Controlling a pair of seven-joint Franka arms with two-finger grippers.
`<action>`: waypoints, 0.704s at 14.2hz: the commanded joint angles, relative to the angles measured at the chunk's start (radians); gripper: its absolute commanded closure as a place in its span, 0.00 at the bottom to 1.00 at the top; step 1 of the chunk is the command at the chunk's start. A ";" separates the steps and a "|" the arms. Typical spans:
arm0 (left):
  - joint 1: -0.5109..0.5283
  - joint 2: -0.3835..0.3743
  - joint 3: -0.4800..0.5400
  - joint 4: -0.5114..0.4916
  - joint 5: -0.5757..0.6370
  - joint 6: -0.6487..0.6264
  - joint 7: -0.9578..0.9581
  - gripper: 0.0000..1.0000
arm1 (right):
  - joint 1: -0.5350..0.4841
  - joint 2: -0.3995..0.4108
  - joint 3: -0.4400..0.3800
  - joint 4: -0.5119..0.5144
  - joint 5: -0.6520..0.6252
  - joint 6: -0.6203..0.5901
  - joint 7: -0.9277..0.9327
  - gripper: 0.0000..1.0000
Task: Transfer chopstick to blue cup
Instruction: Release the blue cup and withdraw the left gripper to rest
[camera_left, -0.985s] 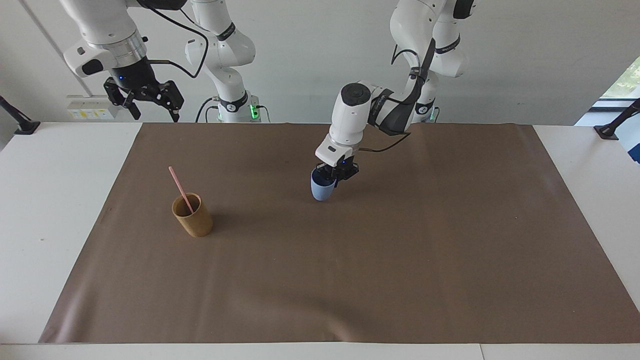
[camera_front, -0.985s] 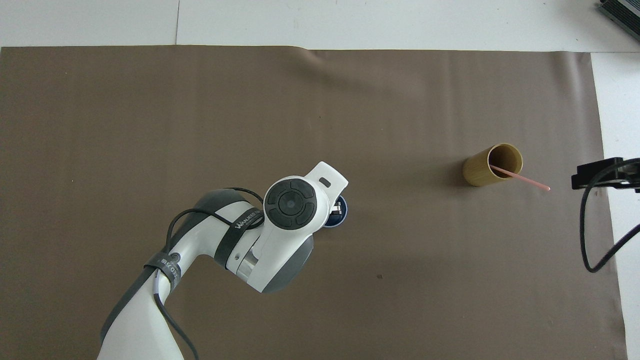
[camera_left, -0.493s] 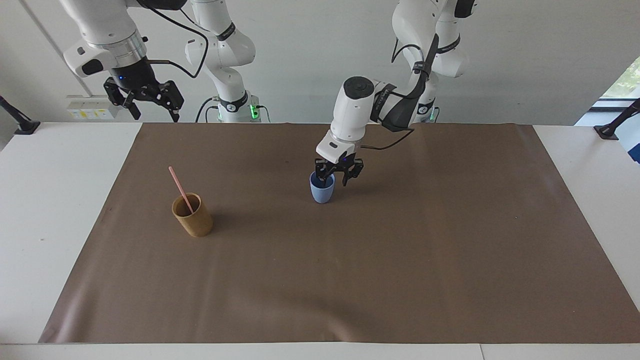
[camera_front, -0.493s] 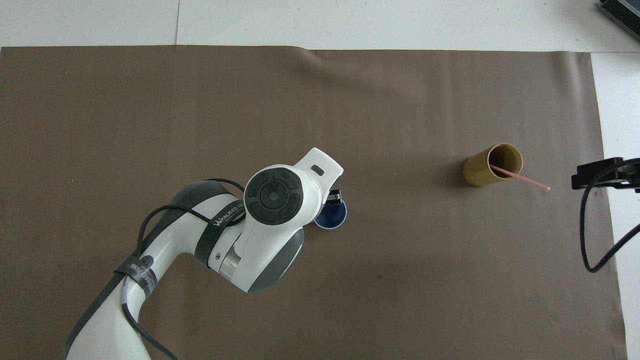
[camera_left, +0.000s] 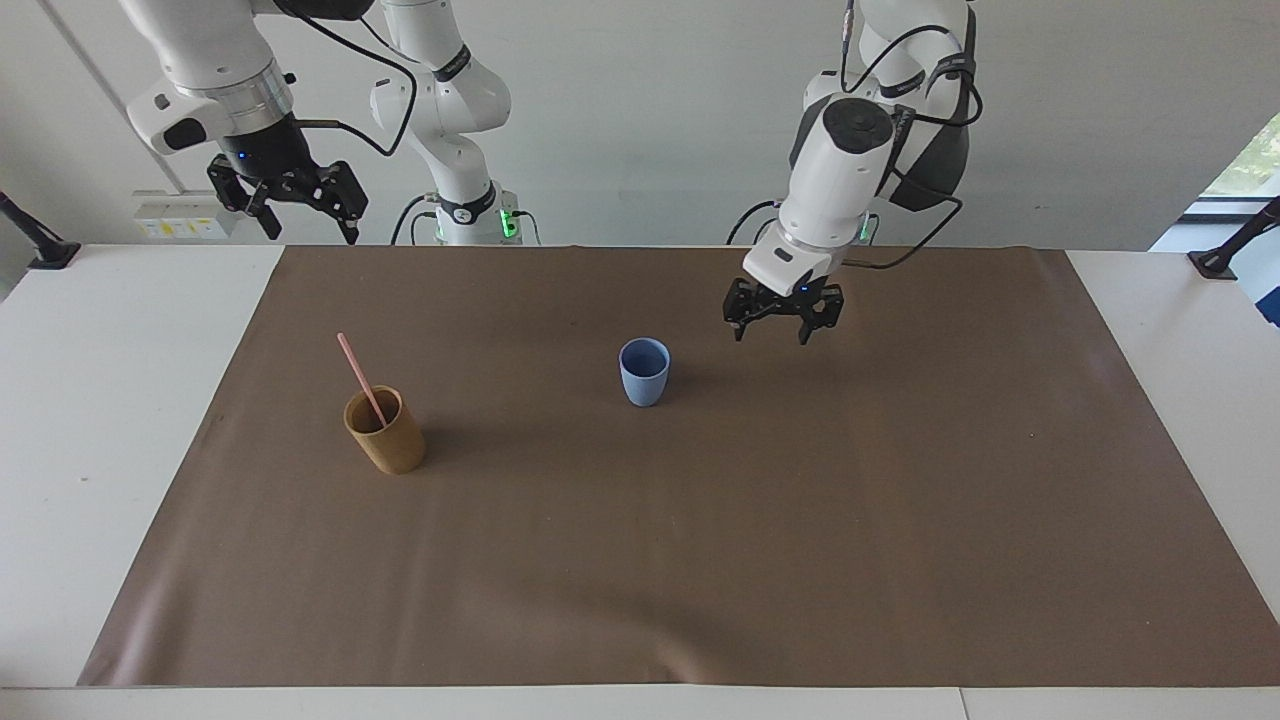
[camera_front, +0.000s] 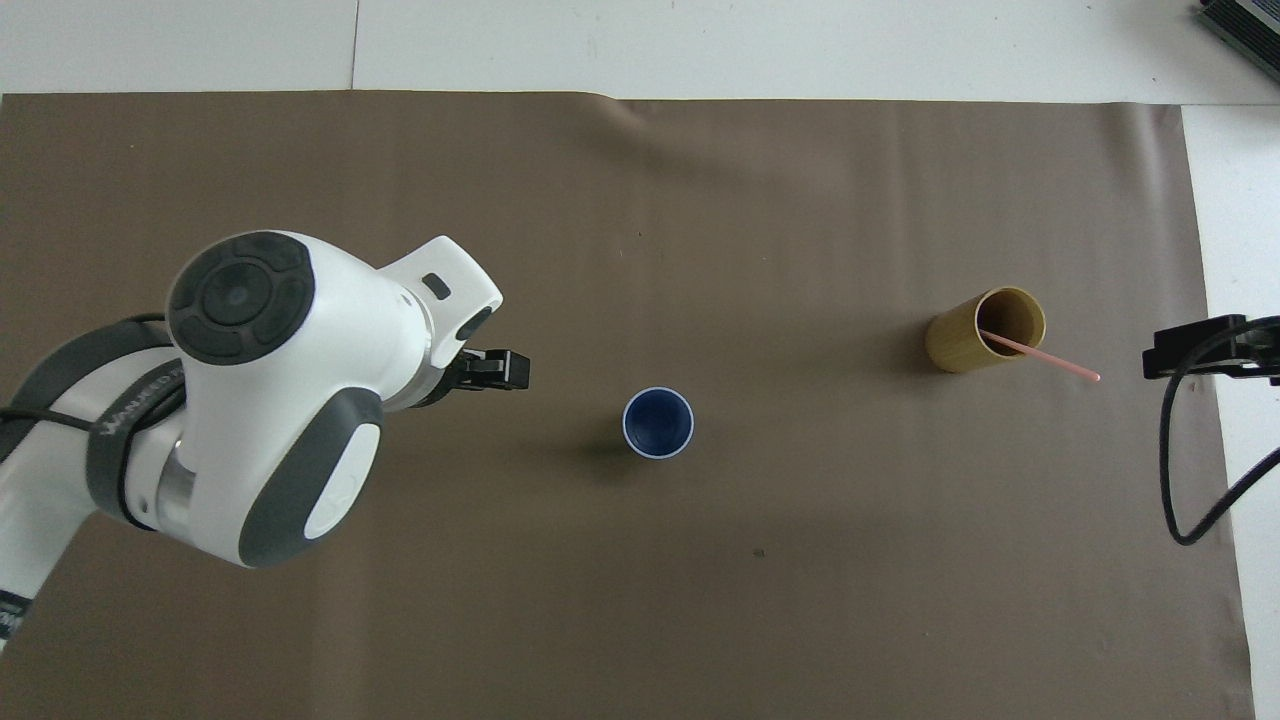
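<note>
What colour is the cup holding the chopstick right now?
Ochre-brown; the tan cup holds the pale-pink chopstick. Clearest in the facing view.

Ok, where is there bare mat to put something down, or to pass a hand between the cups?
Bare brown mat lies between the light-blue handleless cup and the ochre-brown cylindrical cup, which holds the leaning pale-pink chopstick. All the mat farther from the robots than both cups is free. Only the raised, open left end effector hangs beside the blue cup.

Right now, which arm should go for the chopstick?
Probably the right. Its open hand hangs at the end of the table where the chopstick leans in the tan cup; the left hand, open, is past the blue cup.
</note>
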 joint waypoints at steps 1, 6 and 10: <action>0.119 -0.057 -0.010 -0.010 0.010 -0.056 0.197 0.00 | -0.010 -0.017 0.005 -0.012 0.008 -0.010 0.000 0.00; 0.274 -0.039 -0.009 0.222 0.017 -0.242 0.337 0.00 | 0.001 -0.017 0.006 -0.001 0.015 -0.030 -0.027 0.00; 0.323 -0.025 -0.009 0.399 0.042 -0.406 0.354 0.00 | 0.027 -0.019 0.021 -0.012 -0.002 0.019 -0.154 0.00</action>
